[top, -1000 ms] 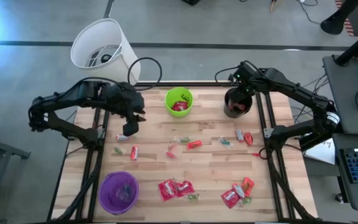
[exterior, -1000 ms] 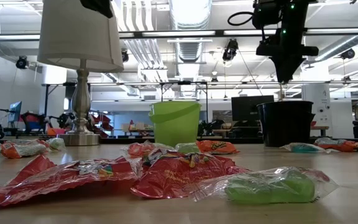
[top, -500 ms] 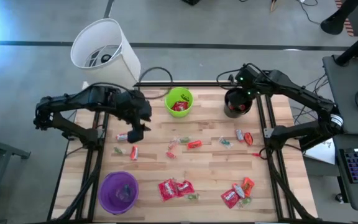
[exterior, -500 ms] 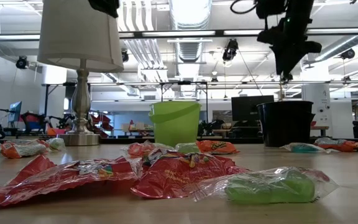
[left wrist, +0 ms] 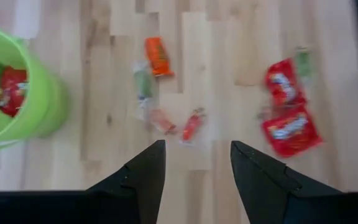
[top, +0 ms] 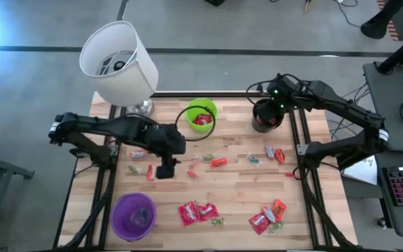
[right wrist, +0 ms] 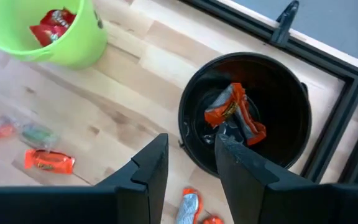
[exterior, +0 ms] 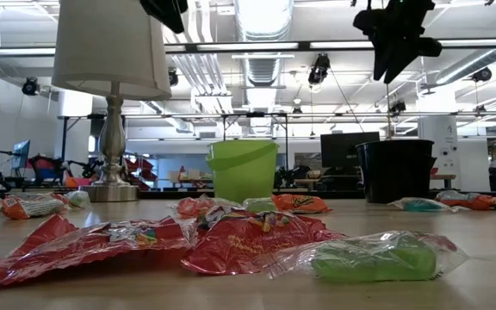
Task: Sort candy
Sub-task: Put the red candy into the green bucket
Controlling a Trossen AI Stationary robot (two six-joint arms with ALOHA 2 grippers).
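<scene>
Below the left gripper (left wrist: 192,163), open, lies candy (left wrist: 192,126).

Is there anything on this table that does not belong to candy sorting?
Yes. A table lamp with a white shade stands at the far left corner, beside the green cup. It has no part in sorting, and its shade leans over the table's edge.
</scene>
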